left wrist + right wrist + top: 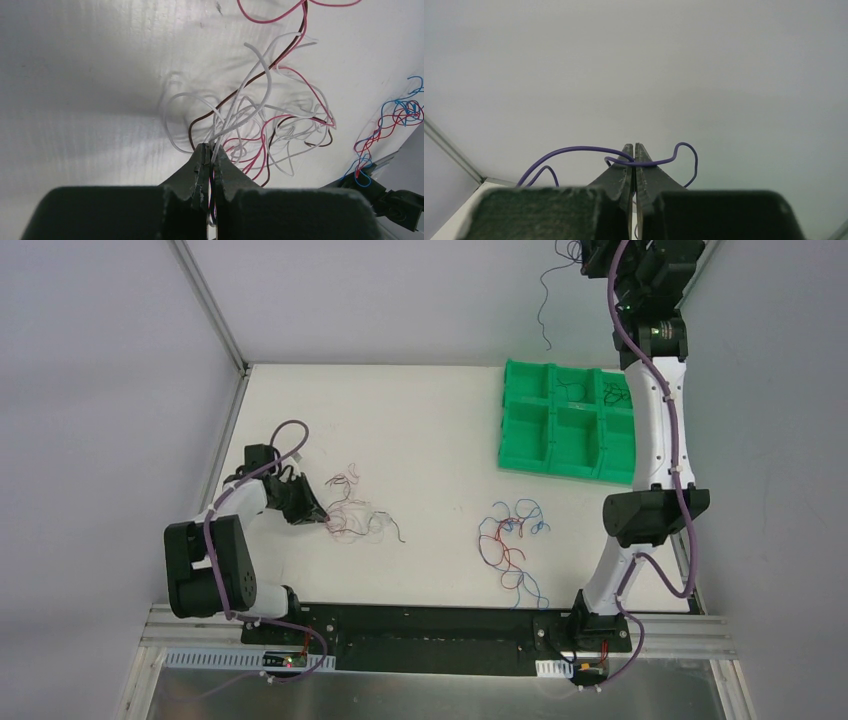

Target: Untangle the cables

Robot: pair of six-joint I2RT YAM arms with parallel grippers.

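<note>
On the table point(420, 420), left gripper point(210, 148) clamps whitish cables point(240, 117) (a tangled bunch).

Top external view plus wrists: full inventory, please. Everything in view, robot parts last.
white-red-brown cable bunch: one, table left
red-blue cable bunch: one, table centre-right
single cable: one, dark blue-purple, hanging in the air past the far edge
tray cables: a few, dark, in far compartments
bin tray: one, green, far right of table
table: one, white
left arm: black and white, near left
right arm: black and white, raised over the tray
left gripper: shut on the white-red-brown cable bunch
right gripper: shut on the single cable
</note>
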